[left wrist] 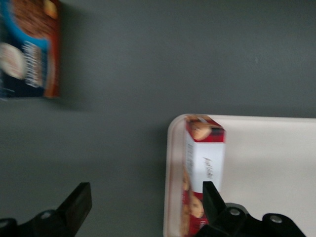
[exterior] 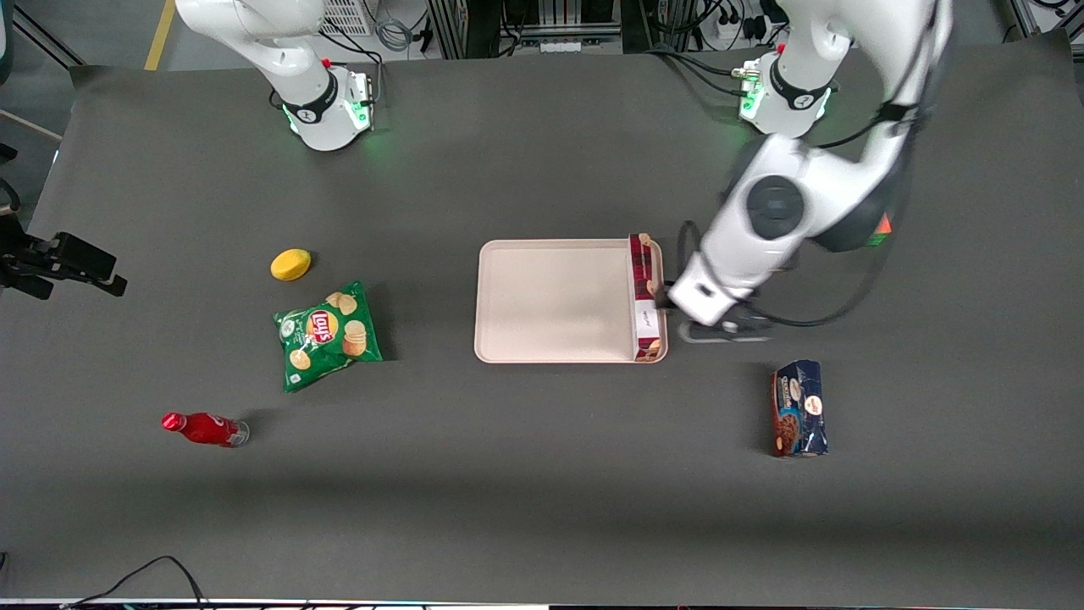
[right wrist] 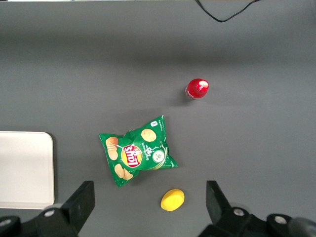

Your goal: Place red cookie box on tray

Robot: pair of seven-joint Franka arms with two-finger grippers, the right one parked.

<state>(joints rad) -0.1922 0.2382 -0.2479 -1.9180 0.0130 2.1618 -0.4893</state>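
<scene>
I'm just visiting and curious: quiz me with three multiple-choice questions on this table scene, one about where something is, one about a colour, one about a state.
1. Where is the red cookie box?
A. on the bare table beside the chips
B. on the tray, along its edge toward the working arm's end
C. on the blue package

2. What colour is the chips bag?
A. green
B. purple
C. white

3. How is the gripper just now?
A. shut on the bottle
B. shut on the chips
C. open, gripping nothing, beside the tray

Answers: 1 B, the box lies inside the tray's rim at that edge. 2 A, the Lay's bag is green. 3 C, the wrist view shows its fingers spread apart, one over the table, the other by the box.
</scene>
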